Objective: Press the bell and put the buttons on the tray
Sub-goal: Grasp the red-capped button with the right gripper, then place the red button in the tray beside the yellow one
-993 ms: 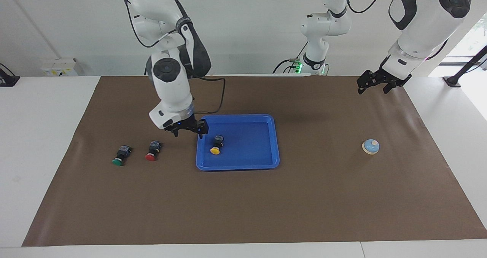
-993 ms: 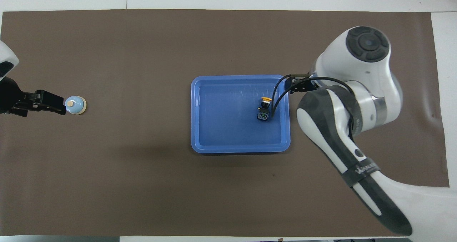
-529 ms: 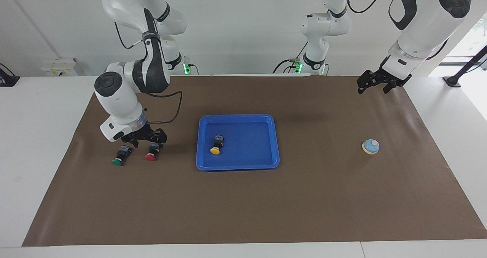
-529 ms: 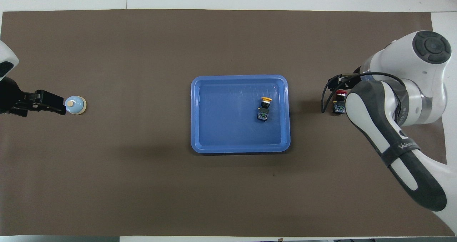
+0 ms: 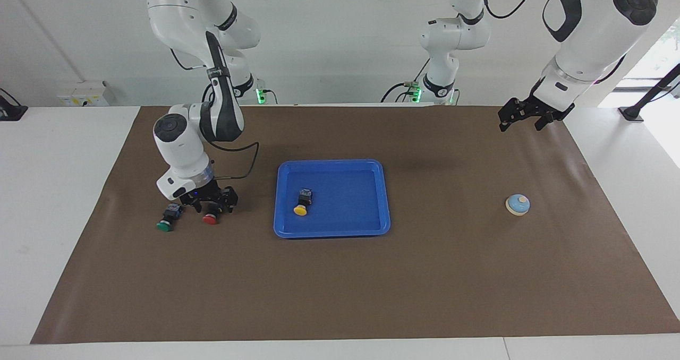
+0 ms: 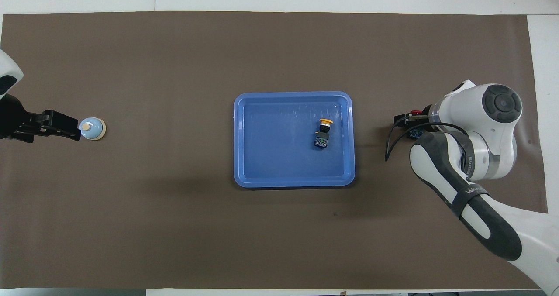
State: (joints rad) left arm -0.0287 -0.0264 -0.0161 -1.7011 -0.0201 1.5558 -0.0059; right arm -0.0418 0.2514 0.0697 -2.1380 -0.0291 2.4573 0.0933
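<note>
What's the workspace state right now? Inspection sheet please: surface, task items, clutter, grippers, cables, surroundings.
Surface: brown mat on a white table.
Job's things: yellow button lies in the blue tray; red button and green button on the mat toward the right arm's end; bell on the mat toward the left arm's end.
Clutter: nothing seen.
Grippers: right gripper open, low over the red button; left gripper open, waits raised above the mat.
Cables: black cable loops at the right wrist.
Surroundings: white wall, wall socket box.
</note>
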